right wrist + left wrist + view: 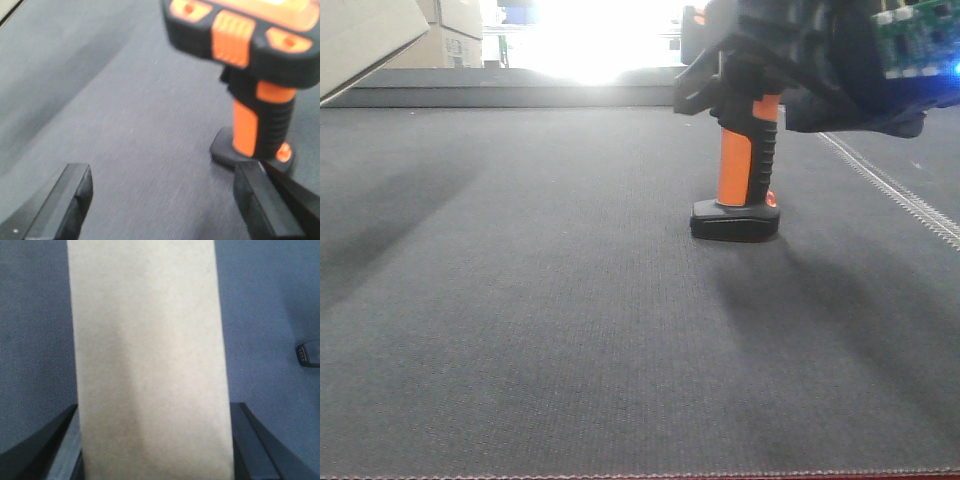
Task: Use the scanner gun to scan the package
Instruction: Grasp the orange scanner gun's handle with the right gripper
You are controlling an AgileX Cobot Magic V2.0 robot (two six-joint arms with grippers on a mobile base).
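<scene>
Left gripper point(157, 409): clamped on the package point(150, 355). The left wrist view shows the plain beige cardboard filling the whole gap, with a black finger point(47, 440) against each side edge. No label shows on this face. The grey mat point(30, 330) lies beyond the box on both sides. Out past the right-side finger, at the frame edge, is a small black part point(307, 354) with a row of contacts; I can't tell what it is.

Right gripper point(162, 175): jaws wide apart, nothing between them but mat. The scanner gun point(257, 120) stands ahead of it, offset to its right-side finger point(265, 210). That finger's tip is just in front of the flat black foot point(225, 150); contact is unclear because the frame is blurred. The wrist view looks at the head from above and shows the orange top panels and buttons.

The front view shows both task items together. The scanner stands upright on its foot on the mat, orange handle vertical. Its head is mostly hidden behind the dark right wrist housing point(840, 80) with a green circuit board point(915, 35). A dark right finger can be made out here, beside the top of the handle. Only a corner of the package shows, top left of frame, well apart from the scanner and apparently up off the mat, with a soft shadow point(390, 230) below. The left gripper isn't visible in this view. Stacked brown cartons point(455, 30) and a bright glare sit behind.
</scene>
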